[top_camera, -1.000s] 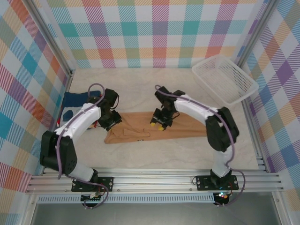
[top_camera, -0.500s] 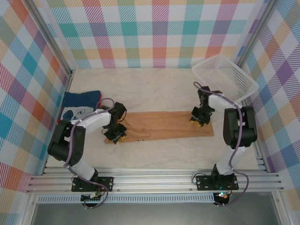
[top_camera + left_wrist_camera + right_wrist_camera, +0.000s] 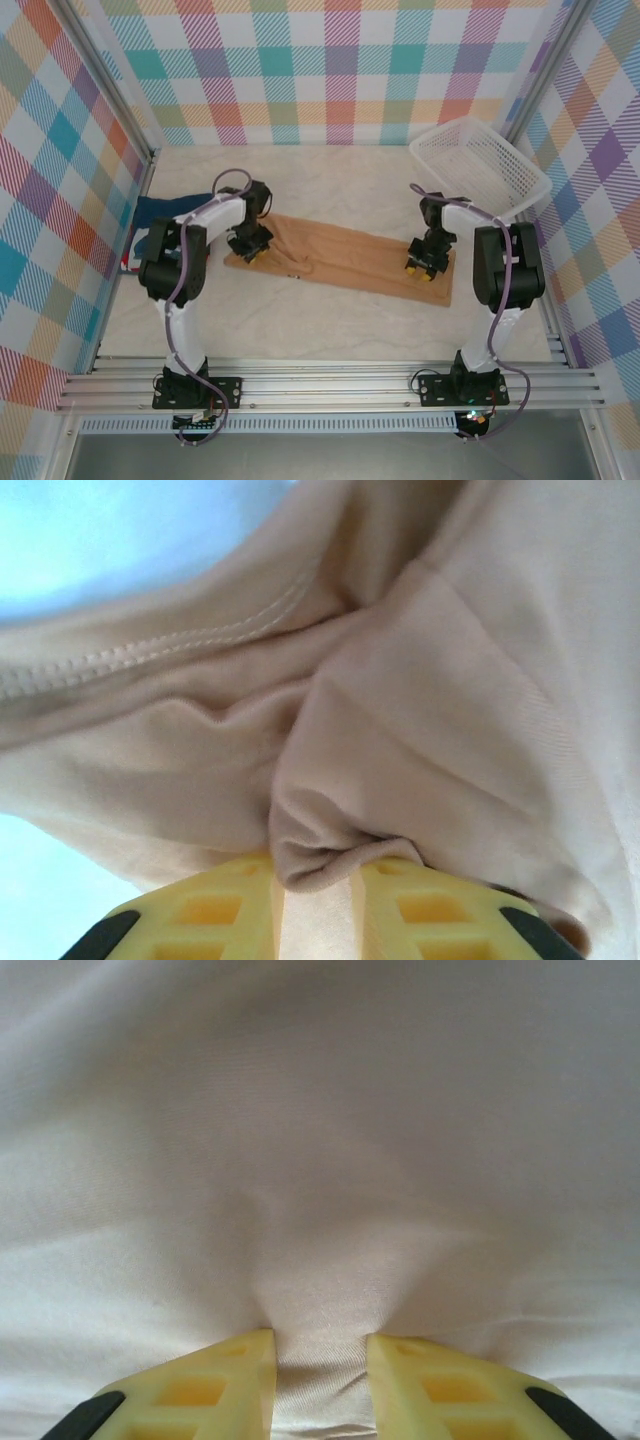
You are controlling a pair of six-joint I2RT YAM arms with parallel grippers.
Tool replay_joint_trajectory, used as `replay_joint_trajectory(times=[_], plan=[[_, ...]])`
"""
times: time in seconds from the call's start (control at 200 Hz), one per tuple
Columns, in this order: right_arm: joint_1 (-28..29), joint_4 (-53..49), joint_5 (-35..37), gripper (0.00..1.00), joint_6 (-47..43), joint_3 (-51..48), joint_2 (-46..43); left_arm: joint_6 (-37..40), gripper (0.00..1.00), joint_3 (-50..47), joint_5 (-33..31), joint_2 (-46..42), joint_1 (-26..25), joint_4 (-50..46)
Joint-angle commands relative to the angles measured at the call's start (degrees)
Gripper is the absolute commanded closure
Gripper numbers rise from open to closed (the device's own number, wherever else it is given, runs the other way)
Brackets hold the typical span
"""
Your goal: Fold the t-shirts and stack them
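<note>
While left hand [image 3: 247, 251], right hand [image 3: 421, 268] press on t-shirt [image 3: 340, 255], arms [image 3: 505, 265] spread.

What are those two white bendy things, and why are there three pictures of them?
They are two robot arms, bolted at the near edge of a pale table. One picture looks down from above. The other two come from little cameras on the arms' wrists, so you see the yellow fingers up close. Each arm ends in a hand with two fingers. The left hand and the right hand each press on one end of a tan-orange cotton t-shirt, which is stretched out between them. A navy blue t-shirt lies at the left edge. A white plastic mesh basket sits in the far right corner.
</note>
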Motion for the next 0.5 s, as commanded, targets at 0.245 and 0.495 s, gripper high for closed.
replay_joint_trajectory(times=[0.245,0.495], plan=[[14.78,3.95,-15.36,0.69,21.58,-13.53,-8.97,7.43,0.80,50.50,6.42,30.96,1.03,-7.37],[25.19,9.84,-20.84,0.66,27.60,-5.75,-5.70,8.34,0.68,60.19,8.27,31.84,1.16,-3.97]])
